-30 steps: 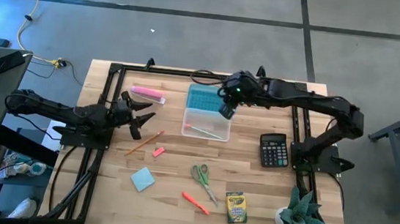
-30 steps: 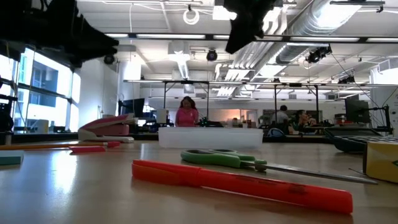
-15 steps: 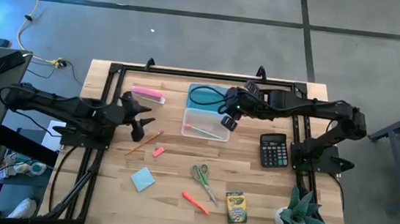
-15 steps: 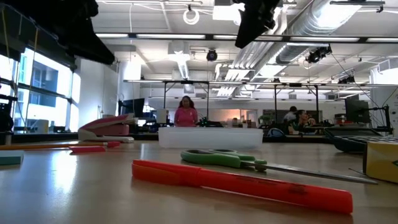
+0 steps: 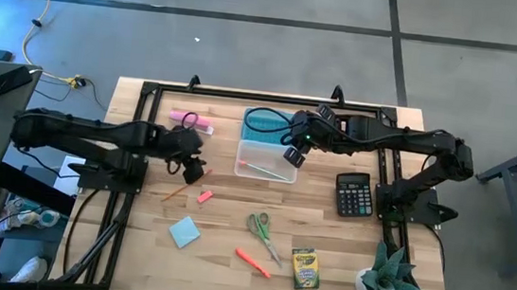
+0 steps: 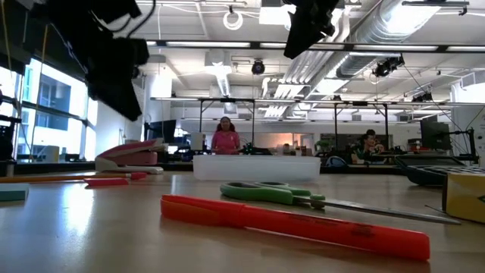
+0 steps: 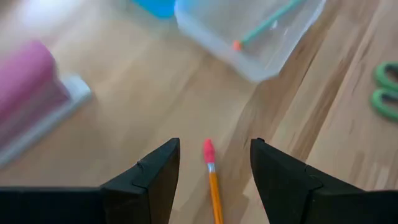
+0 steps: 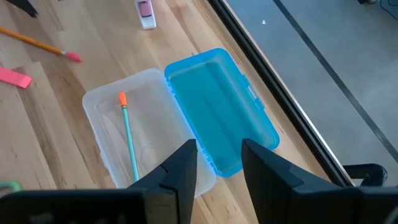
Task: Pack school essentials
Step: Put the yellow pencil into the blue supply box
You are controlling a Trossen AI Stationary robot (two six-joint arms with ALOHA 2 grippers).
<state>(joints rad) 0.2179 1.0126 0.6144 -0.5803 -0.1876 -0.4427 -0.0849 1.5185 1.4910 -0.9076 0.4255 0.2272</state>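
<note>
My left gripper (image 7: 214, 163) is open. It hovers over the pink eraser end of the orange pencil (image 7: 215, 190), one finger on each side, touching nothing. In the high view it (image 5: 190, 164) stands just left of the clear box (image 5: 266, 161). A teal pencil (image 8: 128, 142) lies in this box, and its blue lid (image 8: 221, 112) lies open on the far side. My right gripper (image 8: 218, 163) is open above the box (image 8: 127, 146). On the table lie the short orange piece (image 5: 204, 196), note pad (image 5: 184, 231), scissors (image 5: 261, 230), orange marker (image 5: 252, 262) and crayon box (image 5: 303, 268).
The long pink bar (image 5: 191, 120) lies near the far left corner. The black calculator (image 5: 353, 193) sits right of the box, and a potted plant (image 5: 388, 281) stands at the near right corner. Bare wood shows between the box and the scissors.
My left gripper has come down over the orange pencil's eraser end. My right gripper has drawn back a little from the blue lid toward the near edge, over the clear box, then kept still.
</note>
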